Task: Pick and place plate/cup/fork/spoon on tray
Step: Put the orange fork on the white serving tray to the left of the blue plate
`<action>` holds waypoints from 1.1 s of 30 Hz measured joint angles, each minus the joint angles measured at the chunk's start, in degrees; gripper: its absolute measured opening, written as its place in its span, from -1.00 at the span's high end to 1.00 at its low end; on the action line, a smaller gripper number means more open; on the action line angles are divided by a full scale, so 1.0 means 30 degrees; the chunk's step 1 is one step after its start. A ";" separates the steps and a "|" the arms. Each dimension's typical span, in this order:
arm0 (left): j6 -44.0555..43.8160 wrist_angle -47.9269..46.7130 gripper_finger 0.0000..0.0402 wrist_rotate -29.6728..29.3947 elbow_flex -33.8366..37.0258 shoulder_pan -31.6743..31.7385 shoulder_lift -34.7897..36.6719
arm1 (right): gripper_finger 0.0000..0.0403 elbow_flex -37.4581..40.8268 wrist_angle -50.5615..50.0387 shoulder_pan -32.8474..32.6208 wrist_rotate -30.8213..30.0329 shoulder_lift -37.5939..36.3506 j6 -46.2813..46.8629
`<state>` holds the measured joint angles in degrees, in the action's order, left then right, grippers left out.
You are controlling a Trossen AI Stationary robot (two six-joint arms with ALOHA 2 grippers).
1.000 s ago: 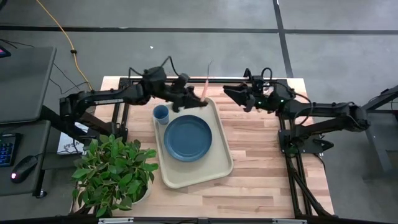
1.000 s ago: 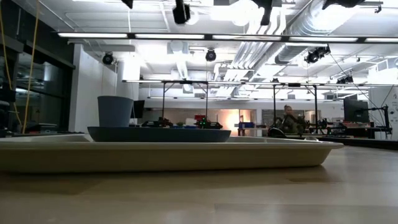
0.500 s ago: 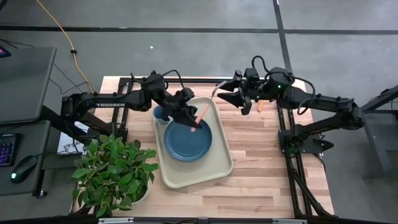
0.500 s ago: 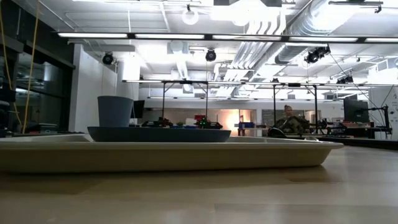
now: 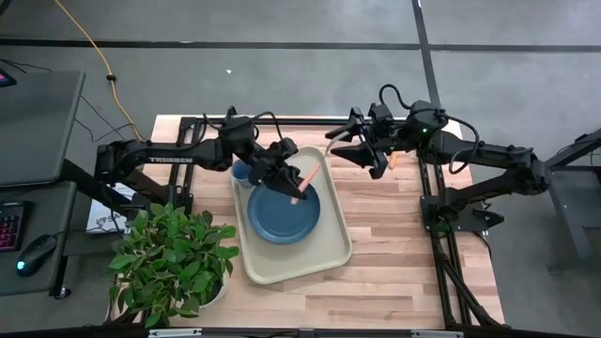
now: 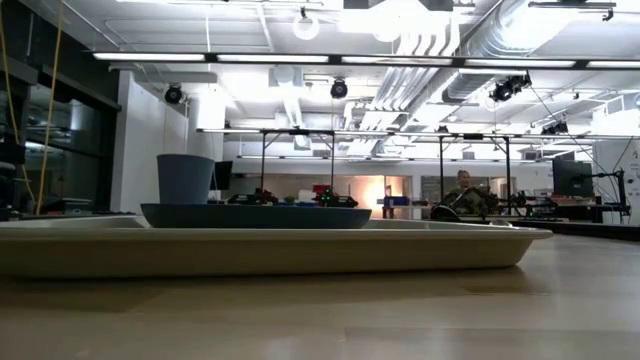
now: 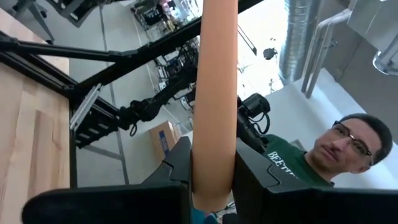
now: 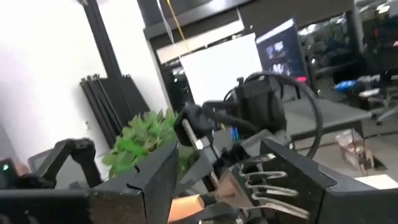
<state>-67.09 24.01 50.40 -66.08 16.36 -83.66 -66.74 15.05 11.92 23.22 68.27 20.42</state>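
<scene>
The beige tray (image 5: 329, 253) lies on the wooden table, and the dark blue plate (image 5: 282, 218) rests in it. The light-blue cup (image 5: 241, 172) stands in the tray's far left corner, partly under my left arm. The low view shows the cup (image 6: 185, 178) and the plate (image 6: 255, 215) too. My left gripper (image 5: 284, 176) is above the plate, shut on the fork. My right gripper (image 5: 346, 150) is above the table just right of the tray's far corner, half open. My left gripper pinches the fork's orange handle (image 7: 212, 168) between its two fingers. The handle runs crosswise between the fingertips. Its free end (image 5: 295, 194) slants out over the plate, lifted clear. My right gripper does not hold the fork yet. The silver tined head (image 8: 267, 185) shows beside one finger and the orange handle (image 8: 186, 204) runs toward the other.
A potted plant (image 5: 169, 258) stands at the table's near left corner. Bare wood (image 5: 404, 244) lies right of the tray. A person (image 7: 336, 149) shows beyond the table in the left wrist view.
My left gripper has carried the fork from the tray's far edge toward the near edge, over the plate, and the handle has tipped from upright to slanting. My right gripper has risen empty and gone a little toward the tray.
</scene>
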 joint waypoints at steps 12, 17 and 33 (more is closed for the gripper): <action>0.0060 0.0297 0.76 0.0130 0.0000 0.0539 0.0065 | 0.68 0.0000 -0.0661 -0.0064 -0.0167 -0.0029 -0.0431; 0.0080 0.0645 0.76 0.0310 0.0000 0.0546 0.0102 | 0.94 -0.0007 -0.0442 0.0066 0.0638 -0.0208 -0.0540; 0.0661 0.3581 -0.11 -0.0835 -0.0739 0.2745 0.0087 | 1.00 -0.5807 -1.6784 0.1966 -0.0460 -0.1386 -0.3467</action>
<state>-65.11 34.76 47.90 -68.30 24.60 -83.40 -84.16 -35.30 17.82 21.84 64.11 10.02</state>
